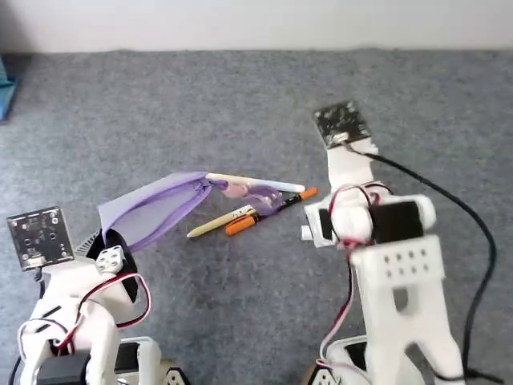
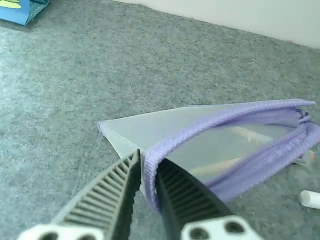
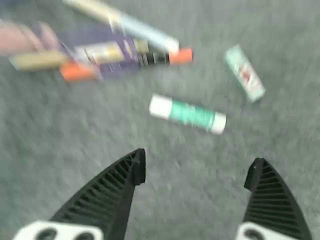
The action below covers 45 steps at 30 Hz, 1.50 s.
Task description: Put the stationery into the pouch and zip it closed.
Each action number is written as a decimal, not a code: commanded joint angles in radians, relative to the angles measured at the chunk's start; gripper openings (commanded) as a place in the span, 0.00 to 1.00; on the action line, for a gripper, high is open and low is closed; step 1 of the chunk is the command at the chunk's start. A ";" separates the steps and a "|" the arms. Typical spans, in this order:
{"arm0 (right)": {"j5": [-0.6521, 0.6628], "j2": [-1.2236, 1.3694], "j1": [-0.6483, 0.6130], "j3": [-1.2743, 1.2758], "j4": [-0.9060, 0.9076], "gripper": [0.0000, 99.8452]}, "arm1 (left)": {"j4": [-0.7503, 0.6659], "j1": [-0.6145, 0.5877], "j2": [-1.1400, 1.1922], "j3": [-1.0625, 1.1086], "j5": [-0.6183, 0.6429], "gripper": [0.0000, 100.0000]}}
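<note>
The purple pouch (image 1: 152,208) lies left of centre with its mouth open toward a cluster of pens (image 1: 248,207). My left gripper (image 2: 145,175) is shut on the pouch's zipper edge (image 2: 150,155) at the closed corner, low left in the high view. The pouch (image 2: 210,135) is partly lifted, and pale pens show through its clear side. My right gripper (image 3: 199,172) hangs open above the carpet, near a green-and-white glue stick (image 3: 187,114) and a small green eraser (image 3: 245,73). Beyond them lie a pale long pen (image 3: 125,22) and an orange-capped marker (image 3: 125,57).
Grey carpet (image 1: 240,104) covers the whole surface. The right arm's body (image 1: 385,241) and its black cable (image 1: 473,233) take up the right side. A blue object (image 1: 4,88) sits at the far left edge, and a pale wall runs along the back.
</note>
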 commanded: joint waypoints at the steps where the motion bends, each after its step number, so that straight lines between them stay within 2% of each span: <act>1: 0.104 0.114 0.031 0.002 -0.015 0.32 | 0.000 -0.006 0.005 -0.004 0.021 0.01; 7: 0.249 0.386 0.030 -0.009 -0.090 0.32 | -0.002 -0.006 0.005 0.001 0.021 0.01; 15: 0.479 0.657 0.027 -0.157 -0.168 0.32 | -0.002 -0.006 0.005 0.001 0.020 0.01; 24: 0.512 0.914 0.024 -0.241 -0.255 0.32 | -0.003 -0.006 0.005 0.002 0.020 0.01; 27: 0.514 0.967 0.033 -0.241 -0.300 0.26 | -0.003 -0.006 0.005 0.002 0.020 0.01; 31: 0.540 0.963 0.038 -0.241 -0.303 0.02 | -0.003 -0.006 0.005 0.002 0.020 0.01; 32: 0.552 0.954 0.039 -0.241 -0.305 0.00 | -0.003 -0.005 0.005 0.002 0.020 0.01; 34: 0.563 0.924 0.056 -0.239 -0.305 0.04 | -0.009 -0.005 0.005 0.004 0.020 0.01; 38: 0.563 0.837 0.074 -0.236 -0.271 0.01 | -0.028 -0.005 0.005 0.022 0.020 0.01; 45: 0.554 0.570 0.091 -0.235 -0.028 0.01 | -0.032 -0.005 0.005 0.027 0.020 0.01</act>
